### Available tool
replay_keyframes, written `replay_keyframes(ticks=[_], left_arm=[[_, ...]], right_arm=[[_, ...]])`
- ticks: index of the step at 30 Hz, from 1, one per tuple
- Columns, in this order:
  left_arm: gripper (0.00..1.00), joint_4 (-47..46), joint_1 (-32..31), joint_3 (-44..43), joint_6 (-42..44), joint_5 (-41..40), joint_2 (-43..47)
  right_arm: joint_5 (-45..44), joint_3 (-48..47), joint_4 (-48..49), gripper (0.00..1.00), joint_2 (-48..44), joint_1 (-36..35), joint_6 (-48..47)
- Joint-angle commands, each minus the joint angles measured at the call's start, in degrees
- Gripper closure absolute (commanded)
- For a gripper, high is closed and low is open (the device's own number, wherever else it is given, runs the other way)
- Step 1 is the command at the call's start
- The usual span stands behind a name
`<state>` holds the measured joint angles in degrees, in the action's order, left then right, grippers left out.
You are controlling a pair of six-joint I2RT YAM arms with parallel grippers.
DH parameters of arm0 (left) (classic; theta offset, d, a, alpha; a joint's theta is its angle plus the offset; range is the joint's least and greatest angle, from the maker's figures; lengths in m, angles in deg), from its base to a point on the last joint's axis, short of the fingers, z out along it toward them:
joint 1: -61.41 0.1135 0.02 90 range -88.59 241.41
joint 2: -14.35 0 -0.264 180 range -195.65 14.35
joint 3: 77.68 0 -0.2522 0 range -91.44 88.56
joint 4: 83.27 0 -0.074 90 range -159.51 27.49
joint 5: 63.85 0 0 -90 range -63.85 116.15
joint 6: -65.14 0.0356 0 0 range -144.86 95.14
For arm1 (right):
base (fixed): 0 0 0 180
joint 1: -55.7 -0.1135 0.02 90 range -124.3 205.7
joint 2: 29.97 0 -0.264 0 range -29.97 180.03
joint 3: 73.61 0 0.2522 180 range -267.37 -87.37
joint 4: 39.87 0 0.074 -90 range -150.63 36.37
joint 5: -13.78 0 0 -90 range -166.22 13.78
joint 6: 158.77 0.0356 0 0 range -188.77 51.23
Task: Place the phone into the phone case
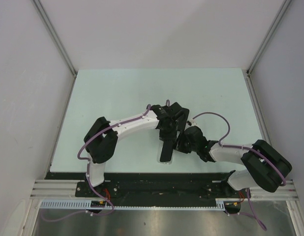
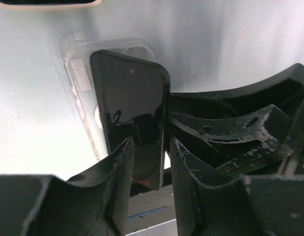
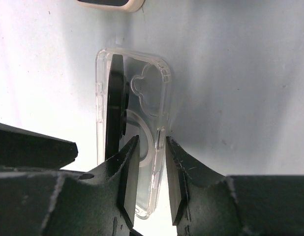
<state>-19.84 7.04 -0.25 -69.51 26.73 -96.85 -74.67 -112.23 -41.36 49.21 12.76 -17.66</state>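
Fingers (image 2: pixel 120 172) of left gripper (image 2: pixel 150 142): parted above phone (image 2: pixel 132 93), lower end hidden. Right gripper (image 3: pixel 152 139): parted astride clear phone case (image 3: pixel 149 93) wall; contact unclear.

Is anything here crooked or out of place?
Yes: the phone is not lying flat in the clear case. It stands tilted on one long edge along the case's side, the other edge lifted.

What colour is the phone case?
The phone case is clear, see-through plastic with no colour. The right wrist view shows it best.
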Motion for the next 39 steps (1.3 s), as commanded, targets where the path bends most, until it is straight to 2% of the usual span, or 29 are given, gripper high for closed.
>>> replay_keyframes(ticks=[1, 8, 12, 18, 21, 26, 32, 34, 35, 39], left_arm=[[0.6, -2.0, -0.3, 0.5, -2.0, 1.7, 4.1], [0.6, -1.6, 1.8, 5.2, -1.9, -2.2, 8.0], [0.6, -4.4, 5.8, 12.5, -1.2, -2.3, 12.5], [0.6, -9.5, 8.6, 20.4, 0.3, -1.0, 16.2], [0.61, -14.3, 9.9, 24.5, 0.6, 5.0, 16.1], [0.63, -19.7, 11.2, 28.3, 2.1, 9.0, 15.9], [0.67, -29.4, 12.2, 32.8, 3.6, 17.7, 16.9], [0.69, -30.5, 12.4, 33.2, 4.0, 18.5, 16.8], [0.75, -30.3, 12.4, 33.3, 4.0, 18.1, 16.5], [0.88, -24.6, 13.3, 33.1, 3.4, 8.6, 18.2]], right_arm=[[-0.5, 2.2, -2.1, 0.68, 1.4, 0.0, 0.0], [0.0, 2.2, -2.3, 0.68, 1.3, 0.7, -0.7], [-0.1, 1.7, -5.9, 0.69, 0.4, 2.0, -1.8], [-1.5, -0.2, -12.0, 0.68, -2.4, 3.3, -4.1], [-3.0, -1.5, -12.1, 0.69, -2.4, 2.4, -4.2], [-4.7, -2.8, -11.3, 0.68, 1.2, 0.3, -3.3], [-9.1, -7.0, -16.0, 0.68, 2.8, -2.4, -2.9], [-10.2, -7.9, -17.5, 0.68, 3.1, -3.0, -2.9], [-10.2, -8.6, -17.7, 0.69, 3.3, -3.4, -2.9], [-10.8, -9.6, -18.4, 0.69, 5.3, -3.9, -2.6]])
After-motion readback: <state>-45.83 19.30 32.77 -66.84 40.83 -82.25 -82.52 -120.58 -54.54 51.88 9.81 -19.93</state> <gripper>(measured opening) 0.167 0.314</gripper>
